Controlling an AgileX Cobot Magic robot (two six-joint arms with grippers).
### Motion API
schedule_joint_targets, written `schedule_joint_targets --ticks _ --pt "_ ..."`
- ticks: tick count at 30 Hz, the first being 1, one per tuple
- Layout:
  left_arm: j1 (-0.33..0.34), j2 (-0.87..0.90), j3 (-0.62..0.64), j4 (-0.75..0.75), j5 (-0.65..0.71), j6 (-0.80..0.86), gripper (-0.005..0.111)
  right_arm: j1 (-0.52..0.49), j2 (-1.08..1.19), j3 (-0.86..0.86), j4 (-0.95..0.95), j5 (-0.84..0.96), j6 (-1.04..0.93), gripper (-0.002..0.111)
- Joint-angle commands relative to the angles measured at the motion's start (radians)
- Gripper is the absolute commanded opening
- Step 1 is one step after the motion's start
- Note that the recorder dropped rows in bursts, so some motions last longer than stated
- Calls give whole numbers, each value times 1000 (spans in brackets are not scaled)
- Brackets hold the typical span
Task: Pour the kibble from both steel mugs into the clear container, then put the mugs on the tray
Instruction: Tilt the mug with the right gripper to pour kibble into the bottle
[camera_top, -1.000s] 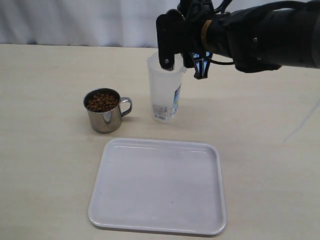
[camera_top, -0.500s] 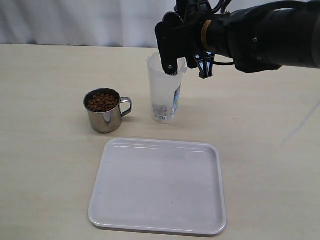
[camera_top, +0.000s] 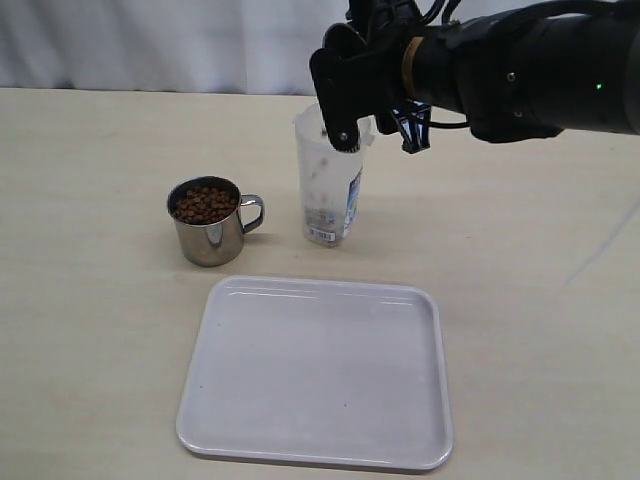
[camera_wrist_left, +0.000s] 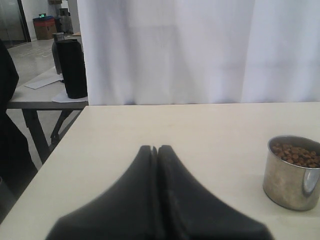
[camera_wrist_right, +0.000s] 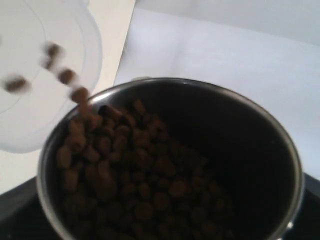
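Note:
My right gripper (camera_top: 372, 108) is shut on a steel mug (camera_wrist_right: 175, 160) and holds it tilted over the mouth of the clear container (camera_top: 328, 190); in the exterior view the fingers hide that mug. Kibble (camera_wrist_right: 70, 77) spills over its rim into the container's opening (camera_wrist_right: 30, 90), and dark pellets show inside the container. The second steel mug (camera_top: 207, 222), full of kibble (camera_top: 204, 203), stands upright left of the container, handle toward it. The white tray (camera_top: 315, 370) lies in front of both. My left gripper (camera_wrist_left: 158, 148) is shut and empty, well above the table, with that mug (camera_wrist_left: 292, 172) ahead of it to one side.
A white curtain (camera_top: 150, 40) hangs behind the table. In the left wrist view the table's side edge (camera_wrist_left: 55, 150) drops off to a floor, and a second table beyond carries a black cylinder (camera_wrist_left: 72, 67).
The right gripper has tipped its mug further over the container, and kibble now falls in. The other mug and the tray have not moved.

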Motion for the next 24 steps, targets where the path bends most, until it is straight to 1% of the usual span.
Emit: schedule_joint_targets --ticks 1,9,24 --pt "-10 -1 2 -3 -8 -3 0 0 -7 -9 -8 7 -19 5" --pt "-10 -1 2 -3 -8 -3 0 0 -7 -9 -8 7 -91 5" --pt "-10 -1 2 -3 -8 -3 0 0 -7 -9 -8 3 -119 5"
